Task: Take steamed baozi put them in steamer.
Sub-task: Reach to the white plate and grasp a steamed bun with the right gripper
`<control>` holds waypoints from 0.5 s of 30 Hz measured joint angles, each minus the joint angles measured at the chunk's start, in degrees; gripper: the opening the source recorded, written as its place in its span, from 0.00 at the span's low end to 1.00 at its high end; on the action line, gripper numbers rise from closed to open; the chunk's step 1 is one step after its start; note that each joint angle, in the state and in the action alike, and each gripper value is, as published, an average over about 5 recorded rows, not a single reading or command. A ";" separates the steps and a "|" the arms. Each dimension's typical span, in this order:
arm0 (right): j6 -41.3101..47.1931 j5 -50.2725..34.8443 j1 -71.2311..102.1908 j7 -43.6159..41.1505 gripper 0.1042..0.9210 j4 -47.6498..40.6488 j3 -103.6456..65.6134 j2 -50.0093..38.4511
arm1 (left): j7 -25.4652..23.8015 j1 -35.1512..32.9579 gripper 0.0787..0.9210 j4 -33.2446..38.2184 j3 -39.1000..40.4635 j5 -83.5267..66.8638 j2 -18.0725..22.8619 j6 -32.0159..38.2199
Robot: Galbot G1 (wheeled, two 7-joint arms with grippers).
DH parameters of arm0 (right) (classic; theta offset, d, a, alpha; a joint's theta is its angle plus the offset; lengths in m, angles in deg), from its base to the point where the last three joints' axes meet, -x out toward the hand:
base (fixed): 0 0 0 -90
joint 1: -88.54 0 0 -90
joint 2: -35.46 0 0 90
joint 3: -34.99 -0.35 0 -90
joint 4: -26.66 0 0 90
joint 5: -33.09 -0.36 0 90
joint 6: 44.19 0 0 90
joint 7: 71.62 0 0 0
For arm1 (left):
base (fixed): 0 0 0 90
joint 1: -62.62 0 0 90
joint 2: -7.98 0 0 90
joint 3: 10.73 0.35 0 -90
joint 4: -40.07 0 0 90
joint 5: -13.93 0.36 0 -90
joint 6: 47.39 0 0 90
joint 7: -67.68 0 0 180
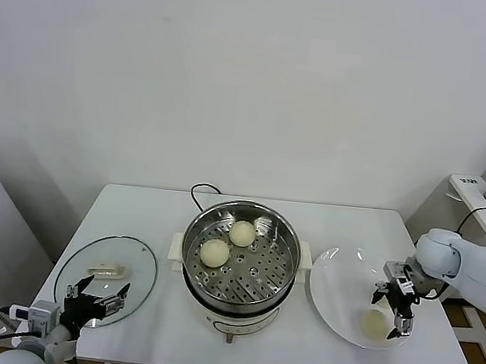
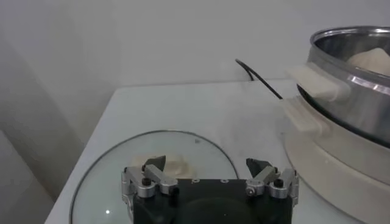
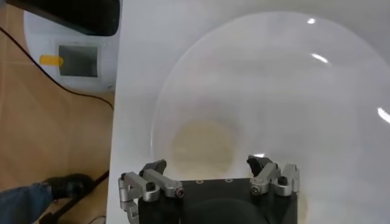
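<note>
The steamer [image 1: 238, 265] stands in the middle of the white surface [image 1: 155, 217], a shiny steel pot on a white base with side handles, its black cord [image 1: 201, 190] looping out behind it. Two buns lie on its perforated tray: one [image 1: 242, 233] toward the back, the other [image 1: 215, 252] just beside it, nearer the robot's left. In the left wrist view the pot's rim and one white handle [image 2: 311, 82] show, with a bun [image 2: 372, 59] peeking over the rim.

On the robot's right sits a white plate [image 1: 336, 284], close beside the steamer. Two buns rest on it, one near the front edge and another just behind it, partly hidden by the right gripper. The right gripper [image 1: 396, 309] hangs over the front bun with its fingers spread apart, one on each side and not clamped on it; in the right wrist view that bun [image 3: 202, 143] lies on the plate [image 3: 317, 79] just ahead of the open fingers [image 3: 152, 173].

On the left lies a glass lid [image 1: 111, 277] with a cream handle [image 1: 106, 268]. The left gripper [image 1: 96, 299] waits at the lid's near edge, fingers wide apart and holding nothing
</note>
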 measured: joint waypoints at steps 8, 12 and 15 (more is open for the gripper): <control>0.16 0.41 2.95 0.22 0.57 -0.91 -2.67 0.58 | 0.01 -0.12 0.88 0.15 -0.05 0.01 -0.05 0.01; 0.30 0.25 3.49 0.14 0.44 -0.90 -3.30 0.54 | 0.02 -0.22 0.88 0.31 -0.06 0.02 -0.03 0.01; 0.28 0.04 3.48 0.02 0.40 -0.72 -3.34 0.34 | 0.04 -0.25 0.88 0.38 -0.06 0.02 0.03 0.00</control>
